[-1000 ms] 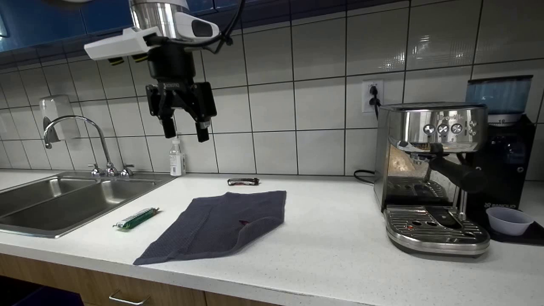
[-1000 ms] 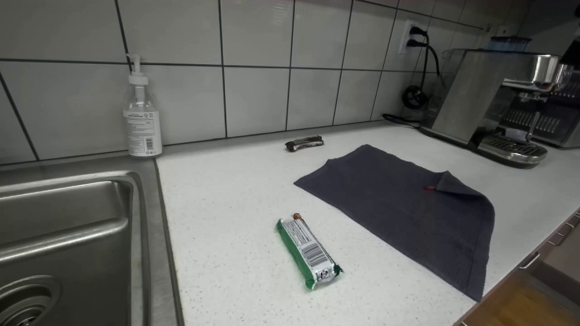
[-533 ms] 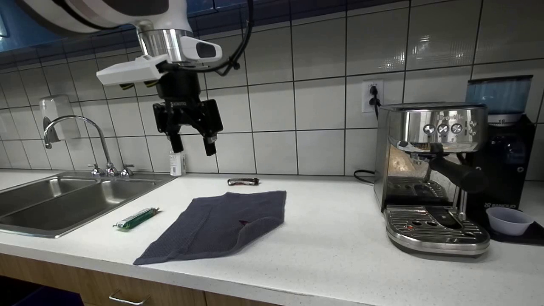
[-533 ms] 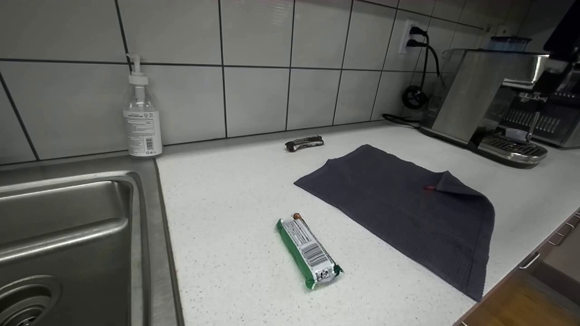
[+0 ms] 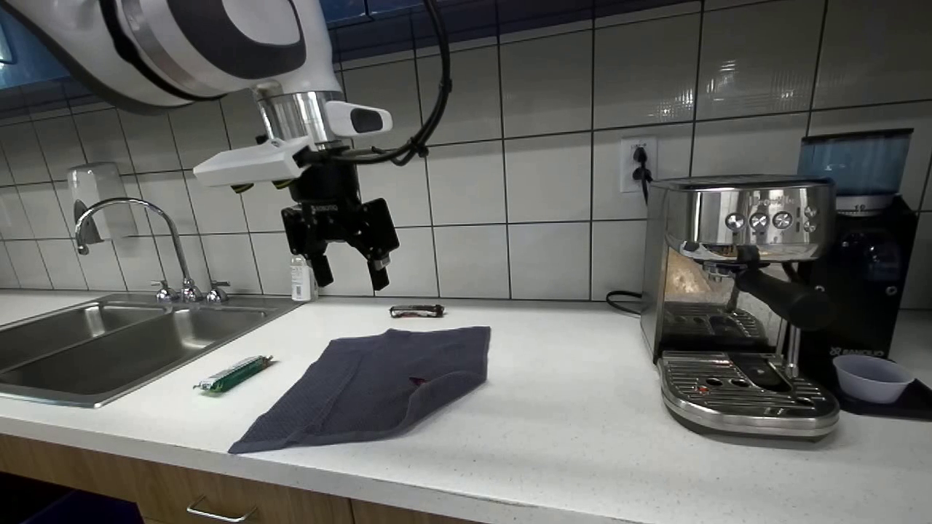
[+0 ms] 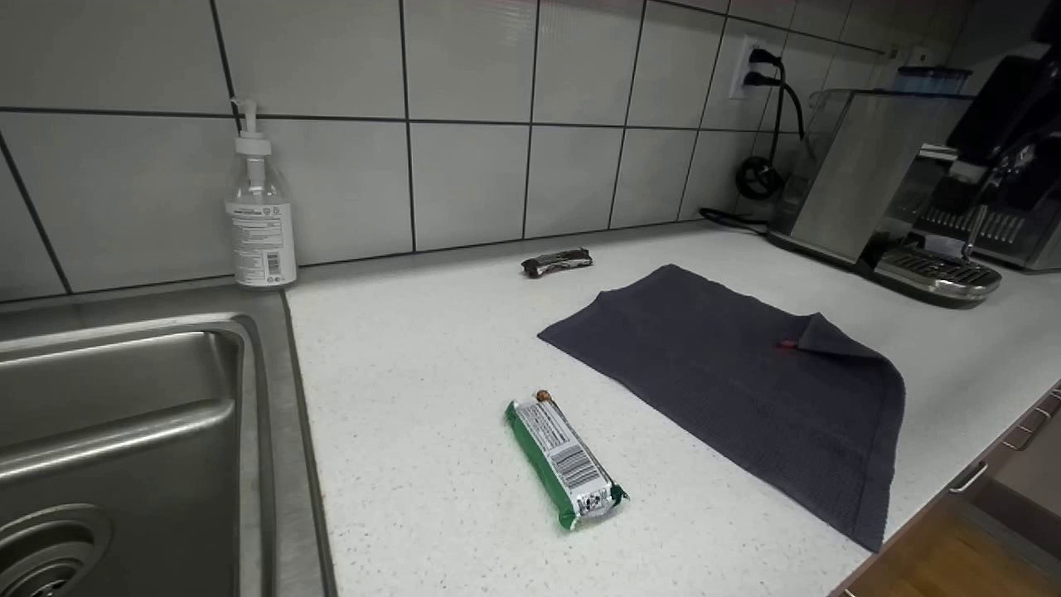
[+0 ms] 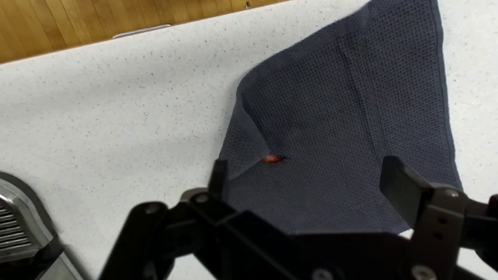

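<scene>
My gripper (image 5: 352,276) is open and empty. It hangs above the counter and touches nothing. In the wrist view its fingers (image 7: 305,173) stand wide apart over a dark blue-grey cloth (image 7: 334,116). The cloth lies spread in both exterior views (image 5: 364,393) (image 6: 729,381), with one corner folded over beside a small red tag (image 7: 273,158). A green and white wrapped bar (image 5: 234,374) (image 6: 564,464) lies between the cloth and the sink. A dark wrapped bar (image 5: 416,311) (image 6: 557,263) lies near the tiled wall. Part of the gripper shows dark at the right edge of an exterior view (image 6: 990,124).
A steel sink (image 6: 273,414) with a faucet (image 5: 178,247) is at the left. A pump bottle (image 6: 264,240) stands at its corner. An espresso machine (image 5: 750,211), a grinder (image 5: 866,269) and a white bowl (image 5: 874,378) stand at the right. The counter's front edge (image 5: 466,498) has drawers below.
My gripper has moved down steadily and slightly to the right in an exterior view, and stays open. More of the arm shows. The cloth and both bars have not moved.
</scene>
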You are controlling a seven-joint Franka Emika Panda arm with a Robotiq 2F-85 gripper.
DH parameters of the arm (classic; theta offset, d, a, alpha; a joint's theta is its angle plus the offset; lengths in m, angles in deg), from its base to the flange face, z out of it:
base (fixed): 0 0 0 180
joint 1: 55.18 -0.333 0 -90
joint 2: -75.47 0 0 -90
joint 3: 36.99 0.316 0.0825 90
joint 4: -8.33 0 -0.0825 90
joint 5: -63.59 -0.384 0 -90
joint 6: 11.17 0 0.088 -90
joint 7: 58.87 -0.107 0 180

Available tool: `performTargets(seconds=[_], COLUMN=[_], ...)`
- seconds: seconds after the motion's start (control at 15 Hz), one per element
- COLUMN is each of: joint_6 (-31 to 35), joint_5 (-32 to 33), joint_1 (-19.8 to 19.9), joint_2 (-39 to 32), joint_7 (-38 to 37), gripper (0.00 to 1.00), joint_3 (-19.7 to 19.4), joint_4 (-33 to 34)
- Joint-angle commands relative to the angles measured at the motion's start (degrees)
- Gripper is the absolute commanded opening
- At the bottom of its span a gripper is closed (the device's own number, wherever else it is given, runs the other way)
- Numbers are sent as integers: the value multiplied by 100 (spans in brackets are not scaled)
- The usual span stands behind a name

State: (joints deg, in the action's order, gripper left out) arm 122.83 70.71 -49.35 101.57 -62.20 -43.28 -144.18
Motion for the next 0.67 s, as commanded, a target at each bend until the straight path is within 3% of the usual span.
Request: performTargets(seconds=[0.0,0.6], joint_6=[286,702], joint_5=[275,924], joint_1=[248,438], joint_2=[-256,-966], joint_7=[-225,-631], gripper=[100,100], joint_3=[217,311], joint_4=[-32,-13])
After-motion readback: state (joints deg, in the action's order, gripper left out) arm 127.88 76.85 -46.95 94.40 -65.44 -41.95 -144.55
